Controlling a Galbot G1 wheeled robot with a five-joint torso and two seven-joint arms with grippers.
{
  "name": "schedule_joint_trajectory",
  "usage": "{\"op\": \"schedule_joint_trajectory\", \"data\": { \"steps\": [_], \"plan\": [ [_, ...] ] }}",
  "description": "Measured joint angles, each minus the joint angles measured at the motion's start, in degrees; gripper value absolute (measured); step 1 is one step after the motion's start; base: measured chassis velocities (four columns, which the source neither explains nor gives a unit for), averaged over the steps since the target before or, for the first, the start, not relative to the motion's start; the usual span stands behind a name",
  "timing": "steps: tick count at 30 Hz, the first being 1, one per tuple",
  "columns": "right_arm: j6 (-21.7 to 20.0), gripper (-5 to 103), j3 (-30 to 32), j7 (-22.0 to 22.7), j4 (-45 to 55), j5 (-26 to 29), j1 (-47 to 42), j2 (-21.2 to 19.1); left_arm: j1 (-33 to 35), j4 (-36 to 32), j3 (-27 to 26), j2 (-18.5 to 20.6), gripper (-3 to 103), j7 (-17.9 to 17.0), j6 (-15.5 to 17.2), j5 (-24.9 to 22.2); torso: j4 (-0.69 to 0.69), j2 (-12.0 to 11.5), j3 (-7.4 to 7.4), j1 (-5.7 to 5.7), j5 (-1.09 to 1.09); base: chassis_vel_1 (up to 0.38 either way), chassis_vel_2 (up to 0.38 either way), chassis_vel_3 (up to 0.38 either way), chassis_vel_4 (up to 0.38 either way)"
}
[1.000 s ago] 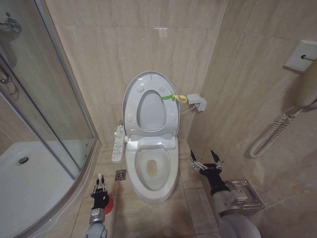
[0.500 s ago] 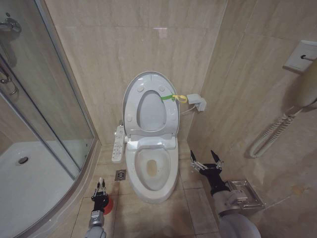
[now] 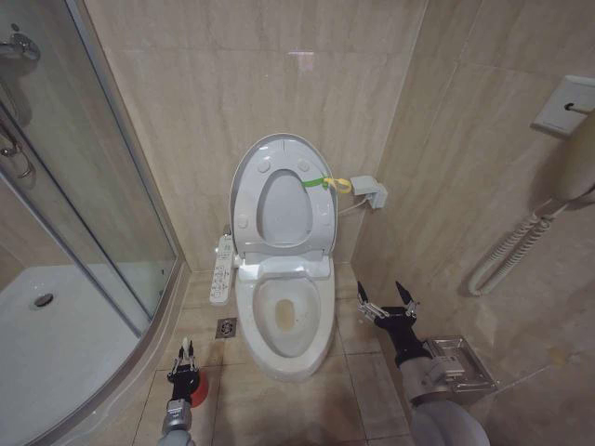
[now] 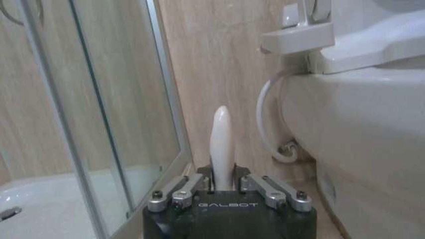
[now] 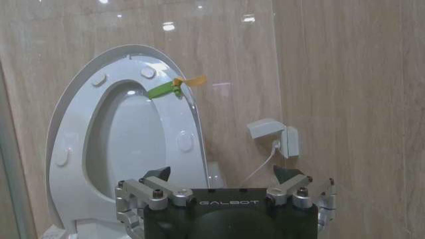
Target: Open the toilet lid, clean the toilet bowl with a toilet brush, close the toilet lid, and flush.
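The left gripper (image 3: 184,358) sits low over the floor tiles at the left of the toilet base, its black metal fingers (image 4: 174,190) pinched on the slim, smooth white plastic handle of the toilet brush (image 4: 221,144), which rises upright between them to a rounded tip; directly beneath, the small round red cup holder (image 3: 201,389) shows beside the gripper's wrist. The right gripper (image 3: 387,304) hangs at the right side of the toilet with its dark pointed fingers (image 3: 363,299) spread wide, holding nothing. Between the two arms stands the elongated glossy white ceramic toilet bowl (image 3: 283,346), its rounded front toward the robot and a pale stain in the basin. The large glossy white oval plastic toilet lid (image 3: 281,198) stands raised against the beige marbled wall tile, ring seat folded up against it, small round bumpers visible on its underside. A green and yellow strap (image 3: 325,183) is tied at the lid's right edge. A long white button panel (image 3: 221,268) leans at the bowl's left rear corner
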Motion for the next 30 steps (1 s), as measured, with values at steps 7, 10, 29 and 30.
{"op": "schedule_joint_trajectory", "data": {
  "steps": [7,10,29,30],
  "plan": [
    [0.0,100,0.0,0.0,0.0,0.0,0.0,0.0,0.7,-1.6,0.0,0.2,37,-0.3,0.0,0.3,-0.01,0.0,0.00,0.00,0.00,0.000,0.000,0.000,0.000],
    [0.0,100,0.0,0.0,0.0,0.0,0.0,0.0,1.2,-2.5,0.0,0.3,37,-0.7,0.0,0.6,-0.01,0.0,0.00,0.00,0.00,0.000,0.000,0.000,0.000],
    [0.0,100,0.0,0.0,0.0,0.0,0.0,0.0,14.5,-25.9,-3.4,1.7,94,-8.5,6.1,6.9,0.00,0.0,0.00,0.00,0.00,0.000,0.000,0.000,0.000],
    [0.0,100,0.0,0.0,0.0,0.0,0.0,0.0,14.5,-25.9,-3.4,1.7,94,-8.5,6.1,6.9,0.00,0.0,0.00,0.00,0.00,0.000,0.000,0.000,0.000]
  ]
}}
